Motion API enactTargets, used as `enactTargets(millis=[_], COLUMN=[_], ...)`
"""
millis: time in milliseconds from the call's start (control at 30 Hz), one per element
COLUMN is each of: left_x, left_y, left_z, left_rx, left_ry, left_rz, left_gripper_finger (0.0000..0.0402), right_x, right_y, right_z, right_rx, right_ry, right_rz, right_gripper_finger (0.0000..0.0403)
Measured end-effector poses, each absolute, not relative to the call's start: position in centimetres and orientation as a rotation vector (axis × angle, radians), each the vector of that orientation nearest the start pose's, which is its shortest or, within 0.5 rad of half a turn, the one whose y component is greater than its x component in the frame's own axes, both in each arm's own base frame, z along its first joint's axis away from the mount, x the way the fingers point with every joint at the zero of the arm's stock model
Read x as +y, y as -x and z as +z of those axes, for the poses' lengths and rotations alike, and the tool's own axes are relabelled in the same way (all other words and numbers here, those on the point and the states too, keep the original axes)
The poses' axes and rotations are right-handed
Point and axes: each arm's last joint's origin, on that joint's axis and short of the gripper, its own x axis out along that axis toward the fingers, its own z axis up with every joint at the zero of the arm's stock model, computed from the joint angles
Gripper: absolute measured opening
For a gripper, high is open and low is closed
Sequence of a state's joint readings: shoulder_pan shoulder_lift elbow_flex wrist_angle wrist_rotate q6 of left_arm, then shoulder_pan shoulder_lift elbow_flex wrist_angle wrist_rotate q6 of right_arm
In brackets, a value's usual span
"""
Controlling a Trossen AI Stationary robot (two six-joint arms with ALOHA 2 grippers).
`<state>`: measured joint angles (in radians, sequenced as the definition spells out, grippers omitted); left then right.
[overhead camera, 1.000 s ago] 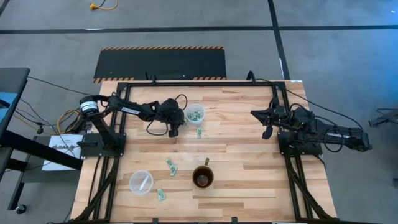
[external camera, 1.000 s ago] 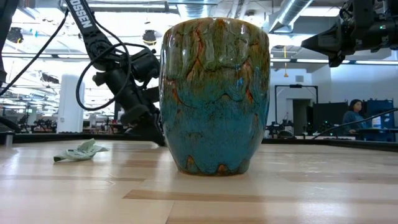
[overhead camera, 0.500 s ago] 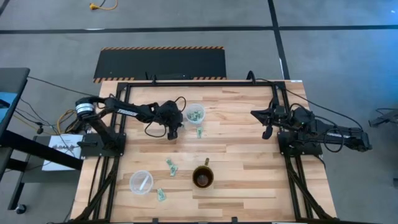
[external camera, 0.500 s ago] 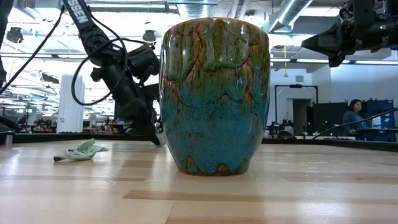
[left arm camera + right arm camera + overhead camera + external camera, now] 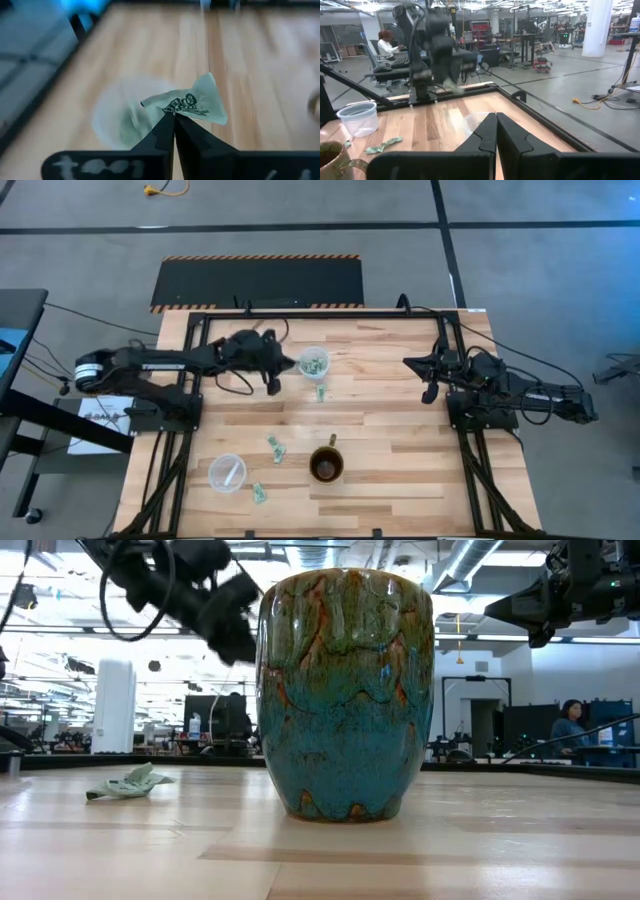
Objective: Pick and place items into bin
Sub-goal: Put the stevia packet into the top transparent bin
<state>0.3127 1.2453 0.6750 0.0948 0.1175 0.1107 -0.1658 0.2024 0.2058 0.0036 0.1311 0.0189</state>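
Left arm has swung back and up since a second ago: the left gripper (image 5: 272, 376) was down by the table just left of the far clear cup (image 5: 314, 362); now the arm stretches out long from the left edge and the gripper rides high, just left of the mug in the low view. Fingers pressed together on one wrapper (image 5: 192, 104), pinched by a corner so the rest hangs free ahead of the tips. Lifting it clear probably lets it pass over the cup rim for the drop.

Far clear cup already holds several green-and-white pieces; it looks like the bin in use. More wrappers lie loose on the wood: one (image 5: 320, 392) just near of that cup, one (image 5: 273, 446) left of the brown mug (image 5: 326, 465), one (image 5: 259, 493) by the near clear cup (image 5: 227, 473).

Right gripper (image 5: 428, 388) waits at the table's right side, fingers pressed together, holding nothing.
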Motion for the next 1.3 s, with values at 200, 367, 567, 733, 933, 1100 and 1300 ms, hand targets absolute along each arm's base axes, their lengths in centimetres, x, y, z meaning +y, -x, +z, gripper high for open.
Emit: enactTargets(millis=[200, 367, 567, 733, 933, 1100, 1300], left_x=[8.9, 10.1, 12.1, 14.1, 15.5, 15.7, 15.7], left_y=[-24.9, -25.8, -27.0, -28.8, -31.0, -31.7, -31.7], left_z=[26.3, 27.7, 27.2, 25.4, 23.0, 21.6, 21.6], left_rx=[0.308, 0.315, 0.421, 0.562, 0.719, 0.783, 0.784], left_ry=[-0.033, -0.039, 0.058, 0.124, 0.208, 0.225, 0.227], left_rz=[0.205, 0.204, 0.200, 0.220, 0.156, 0.141, 0.141], left_gripper_finger=[0.0000, 0.0000, 0.0000, 0.0000, 0.0000, 0.0000, 0.0000], right_x=[-2.1, -2.1, -2.1, -2.1, -2.1, -2.1, -2.1], right_y=[-10.1, -10.1, -10.1, -10.1, -10.1, -10.1, -10.1], right_z=[21.8, 21.8, 21.8, 21.8, 21.8, 21.8, 21.8], right_rx=[-0.010, -0.009, -0.009, -0.010, -0.009, -0.010, -0.009], right_ry=[-0.019, -0.019, -0.019, -0.019, -0.019, -0.019, -0.019], right_rz=[-0.297, -0.297, -0.296, -0.296, -0.296, -0.297, -0.297], right_gripper_finger=[0.0000, 0.0000, 0.0000, 0.0000, 0.0000, 0.0000, 0.0000])
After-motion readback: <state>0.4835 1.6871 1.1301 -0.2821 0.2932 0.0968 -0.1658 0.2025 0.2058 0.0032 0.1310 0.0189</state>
